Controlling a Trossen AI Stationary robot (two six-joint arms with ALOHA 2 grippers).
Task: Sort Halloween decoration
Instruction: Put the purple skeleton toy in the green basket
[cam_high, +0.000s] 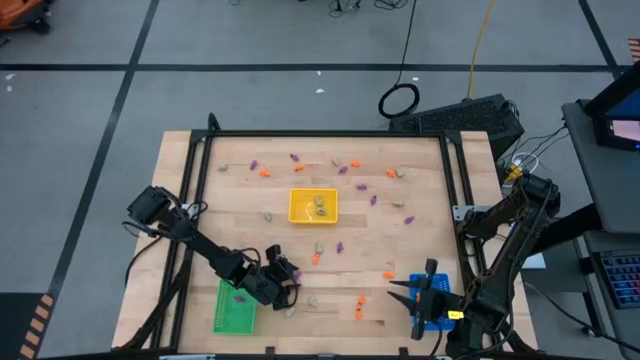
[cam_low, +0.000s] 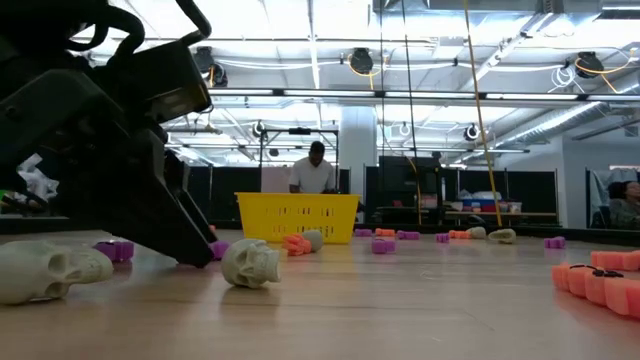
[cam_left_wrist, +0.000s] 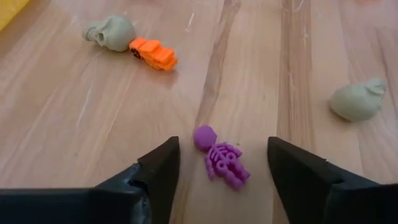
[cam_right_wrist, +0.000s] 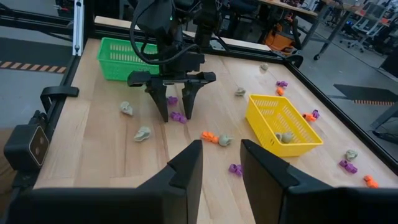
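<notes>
Left hand open, fingers down astride purple skeleton on surface near front edge, beside green tray. Grasp step underway; next needs closing squarely, then lifting. Right hand idle, part open, front right corner.

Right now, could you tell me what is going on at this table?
A two-armed robot is sorting small Halloween trinkets into coloured trays. The left hand is lowered over a purple skeleton on the wooden table, fingers open on either side of it, not yet gripping. The green tray sits close by. The right hand waits near the blue tray. Pale skulls already lie in the yellow tray; many trinkets are scattered about.
</notes>
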